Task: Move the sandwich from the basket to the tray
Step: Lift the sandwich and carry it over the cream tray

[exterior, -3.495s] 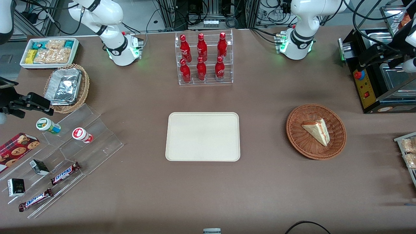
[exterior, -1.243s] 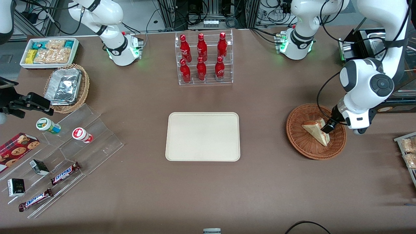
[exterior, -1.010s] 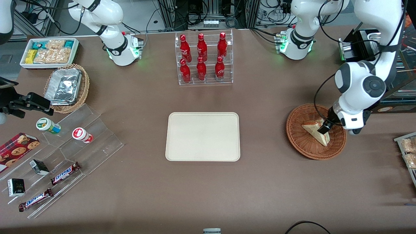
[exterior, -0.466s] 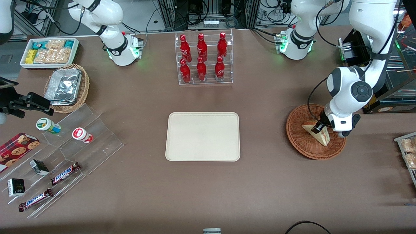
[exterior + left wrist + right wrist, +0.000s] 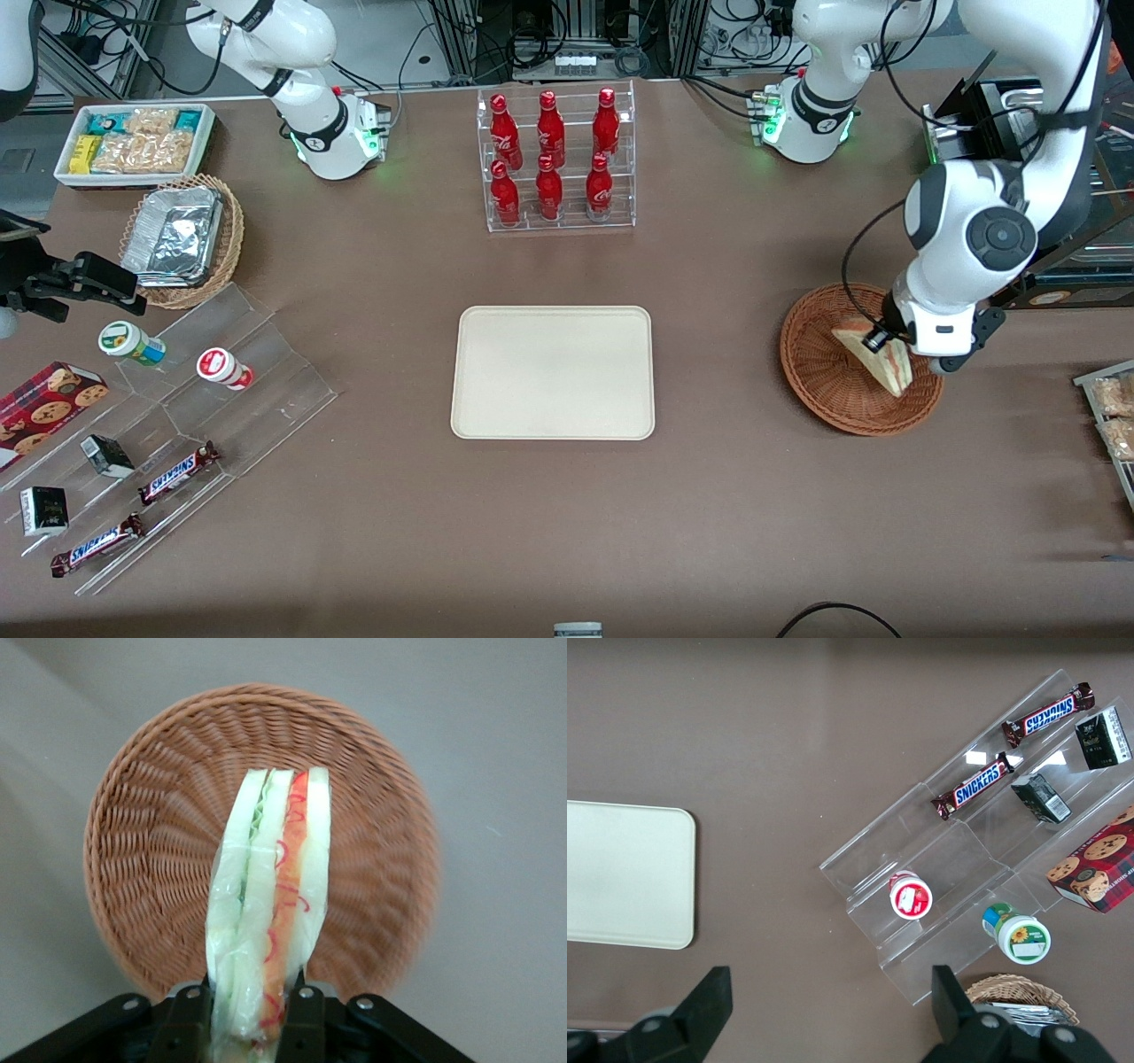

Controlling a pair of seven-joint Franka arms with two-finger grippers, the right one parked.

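Note:
The sandwich (image 5: 270, 904), a plastic-wrapped wedge of pale bread with orange-red and green filling on its edge, stands edge-up between my fingers. My gripper (image 5: 252, 1014) is shut on it, one black finger pressed to each bread face. In the front view the gripper (image 5: 879, 341) holds the sandwich (image 5: 877, 356) over the reddish-brown wicker basket (image 5: 819, 381), which also lies under the wedge in the wrist view (image 5: 159, 842). The cream tray (image 5: 553, 372) lies flat at mid-table, toward the parked arm from the basket; its corner shows in the right wrist view (image 5: 629, 873).
A clear rack of red bottles (image 5: 554, 159) stands farther from the front camera than the tray. A black machine (image 5: 1028, 195) sits close to the basket at the working arm's end. An acrylic snack stand (image 5: 168, 425), a foil-container basket (image 5: 182, 239) and a white packet bin (image 5: 133, 142) occupy the parked arm's end.
The arm came down to the basket and its fingers closed on the sandwich. The wedge has since shifted a little, still standing on edge, lifted slightly off the basket.

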